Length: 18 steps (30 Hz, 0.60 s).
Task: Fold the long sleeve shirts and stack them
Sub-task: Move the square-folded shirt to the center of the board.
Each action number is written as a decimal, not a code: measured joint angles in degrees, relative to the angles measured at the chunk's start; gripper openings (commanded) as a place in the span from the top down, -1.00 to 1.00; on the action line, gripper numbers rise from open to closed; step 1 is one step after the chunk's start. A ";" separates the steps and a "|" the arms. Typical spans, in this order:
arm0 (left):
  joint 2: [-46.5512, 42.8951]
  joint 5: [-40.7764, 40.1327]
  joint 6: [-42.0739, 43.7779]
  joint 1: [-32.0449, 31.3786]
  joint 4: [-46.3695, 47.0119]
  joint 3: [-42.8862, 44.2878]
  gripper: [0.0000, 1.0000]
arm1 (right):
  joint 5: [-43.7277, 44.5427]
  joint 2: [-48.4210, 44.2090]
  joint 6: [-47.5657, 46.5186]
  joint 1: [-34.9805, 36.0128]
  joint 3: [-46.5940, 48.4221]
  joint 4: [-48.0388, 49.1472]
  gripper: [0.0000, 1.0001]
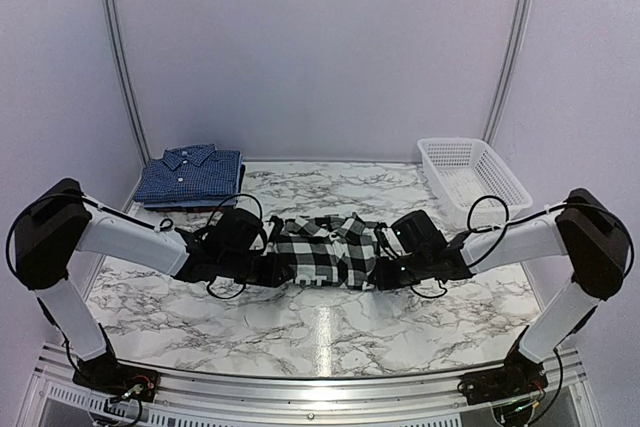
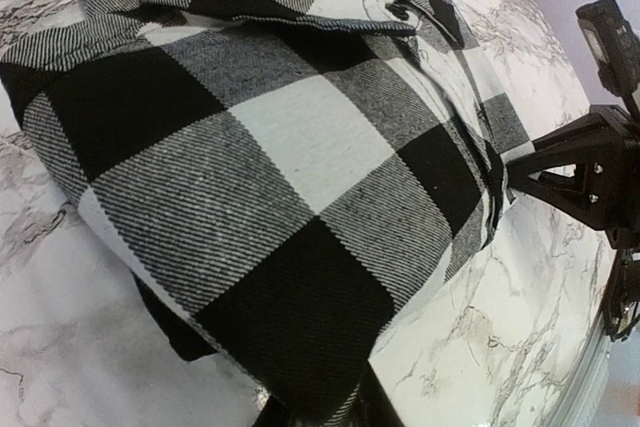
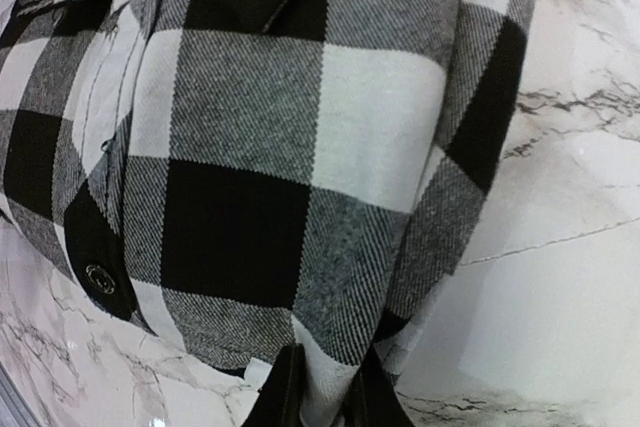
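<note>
Two shirts on the worktop (image 1: 330,332), black-and-white checked shirt (image 1: 325,250) folded at centre, left fingers (image 2: 372,402) clamped on its left edge, right fingers (image 3: 285,392) clamped on its right edge, blue checked shirt (image 1: 190,175) folded far-left.

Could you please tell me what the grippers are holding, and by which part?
Both hold the black-and-white checked shirt: the left gripper pinches its left folded edge, the right gripper its right edge.

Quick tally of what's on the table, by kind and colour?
Black-and-white checked shirt: 1
Blue checked shirt: 1 in view, folded; whether more lie beneath it cannot be told
White mesh basket: 1
Total: 3 in view
</note>
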 measured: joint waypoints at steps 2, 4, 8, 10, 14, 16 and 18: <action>-0.22 -0.13 -0.17 -0.11 -0.50 0.20 1.00 | -0.28 0.11 0.33 0.09 0.00 0.31 1.00; -1.01 -0.22 -0.81 -0.31 -1.92 0.37 1.00 | -0.72 0.04 0.33 0.13 0.00 0.44 1.00; -4.02 0.20 -2.10 -1.07 -6.36 1.16 1.00 | -1.77 -1.16 0.35 0.63 -0.96 0.37 1.00; -5.40 0.57 -3.19 -1.51 -8.72 1.55 1.00 | -2.10 -2.12 0.39 1.66 -1.79 0.02 1.00; -7.15 1.33 -6.05 -2.27 -12.57 1.25 1.00 | -2.19 -3.39 0.87 4.76 -3.30 -0.50 1.00; -7.54 1.60 -7.63 -2.71 -13.42 0.33 0.78 | -2.16 -3.80 1.55 6.08 -4.13 -0.44 1.00; -7.56 1.84 -9.03 -3.21 -14.23 -0.79 0.60 | -2.16 -4.37 2.08 6.91 -5.01 -0.37 0.91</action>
